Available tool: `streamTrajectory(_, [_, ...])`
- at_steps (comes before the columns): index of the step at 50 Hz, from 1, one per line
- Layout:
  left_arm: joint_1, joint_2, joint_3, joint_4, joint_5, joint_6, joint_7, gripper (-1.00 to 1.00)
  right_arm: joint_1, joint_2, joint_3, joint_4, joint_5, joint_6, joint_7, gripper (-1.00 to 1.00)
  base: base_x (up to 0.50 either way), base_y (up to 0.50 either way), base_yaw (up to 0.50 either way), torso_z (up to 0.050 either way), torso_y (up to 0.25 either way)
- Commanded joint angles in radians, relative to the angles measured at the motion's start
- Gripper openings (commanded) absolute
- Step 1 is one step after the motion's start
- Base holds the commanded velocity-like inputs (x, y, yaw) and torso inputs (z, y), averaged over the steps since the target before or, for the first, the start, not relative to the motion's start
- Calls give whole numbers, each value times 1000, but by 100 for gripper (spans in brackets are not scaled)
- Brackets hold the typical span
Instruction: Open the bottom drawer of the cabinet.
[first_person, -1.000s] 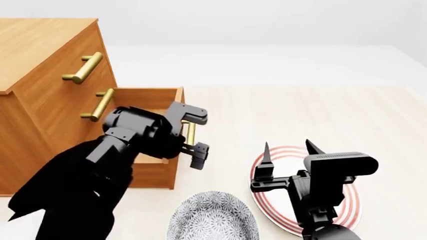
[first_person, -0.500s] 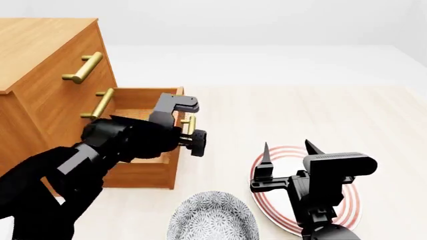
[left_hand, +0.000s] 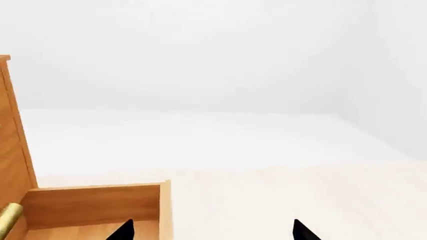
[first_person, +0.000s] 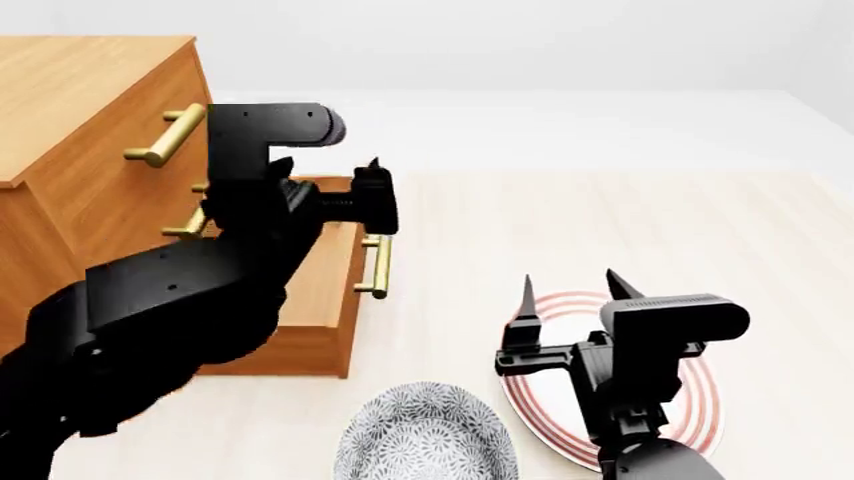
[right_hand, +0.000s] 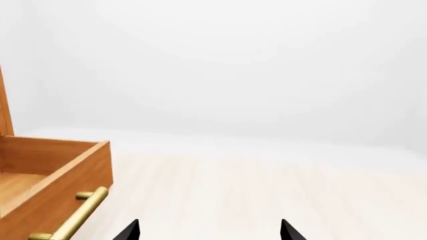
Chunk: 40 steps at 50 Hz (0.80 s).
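Note:
The cabinet (first_person: 80, 100) stands at the left in the head view. Its bottom drawer (first_person: 327, 335) is pulled out, and its brass handle (first_person: 374, 265) is bare. My left gripper (first_person: 340, 185) is raised above the open drawer's far side wall (left_hand: 93, 205). It is open and holds nothing, as the left wrist view (left_hand: 212, 234) confirms. My right gripper (first_person: 571, 290) is to the right of the drawer, also open and empty. The right wrist view shows the drawer (right_hand: 53, 190) and its handle (right_hand: 77, 215) off to one side of the right gripper (right_hand: 209, 232).
A red-ringed plate (first_person: 694, 400) lies on the pale floor under my right gripper. A grey patterned bowl (first_person: 424, 435) sits in front of the drawer. The top drawer's handle (first_person: 167, 135) and the middle drawer's handle (first_person: 198, 215) stick out of the cabinet front.
My left gripper has let go of the bottom drawer's handle and risen above the drawer. The drawer has stayed pulled out. The right arm has barely moved.

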Motion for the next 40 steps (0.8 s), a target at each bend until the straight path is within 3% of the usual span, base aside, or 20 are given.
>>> streamTrajectory(1, [301, -211, 0, 427, 337, 231, -185, 100, 42, 11, -27, -58, -47, 17, 33, 100, 0, 0, 0, 0, 0])
streamTrajectory(6, [440, -227, 22, 418, 544, 380, -153, 100, 64, 22, -79, -99, -137, -9, 65, 100, 0, 0, 0, 0, 0])
streamTrajectory(13, [480, -204, 41, 388, 698, 372, -227, 100, 74, 50, -163, -146, -317, -101, 128, 100, 0, 0, 0, 0, 0])
streamTrajectory(19, [488, -192, 43, 379, 716, 384, -224, 100, 64, 58, -157, -194, -312, -114, 129, 100, 0, 0, 0, 0, 0])
streamTrajectory(21, [467, -186, 69, 415, 868, 274, -312, 100, 59, 61, -153, -208, -311, -114, 132, 100, 0, 0, 0, 0, 0])
streamTrajectory(40, [470, -187, 51, 419, 811, 311, -280, 100, 53, 76, -154, -246, -321, -107, 140, 100, 0, 0, 0, 0, 0])
